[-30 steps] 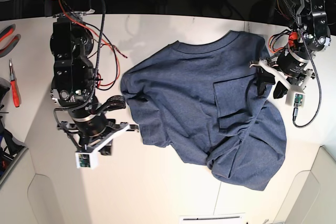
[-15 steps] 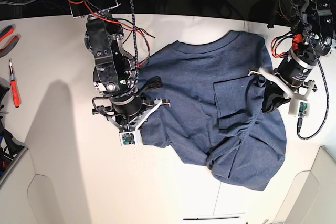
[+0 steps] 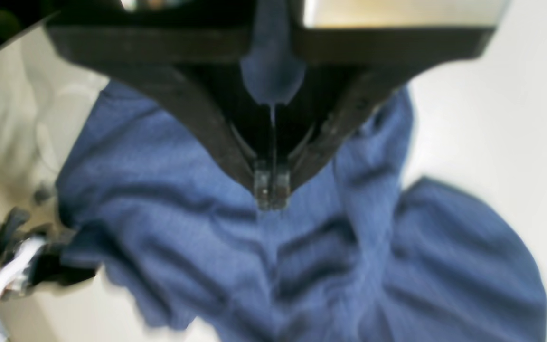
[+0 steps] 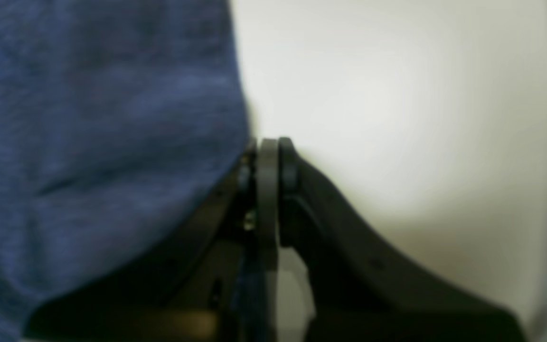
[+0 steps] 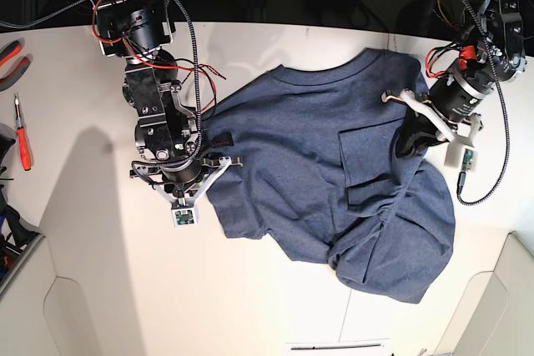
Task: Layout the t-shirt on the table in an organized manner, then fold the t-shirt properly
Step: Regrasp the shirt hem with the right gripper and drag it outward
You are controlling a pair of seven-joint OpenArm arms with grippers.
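The blue t-shirt [image 5: 334, 181] lies crumpled on the white surface [image 5: 92, 273]. The left pincer [image 3: 272, 190] pinches its cloth. The right pincer [image 4: 266, 156] is squeezed together on its edge.

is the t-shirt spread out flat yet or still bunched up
Still bunched up. The t-shirt lies rumpled on the table, with its lower part folded over in creases.

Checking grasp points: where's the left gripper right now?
In the base view the left gripper is at the right, at the t-shirt's right edge below the collar, above the table; its wrist view shows it shut on a fold of fabric.
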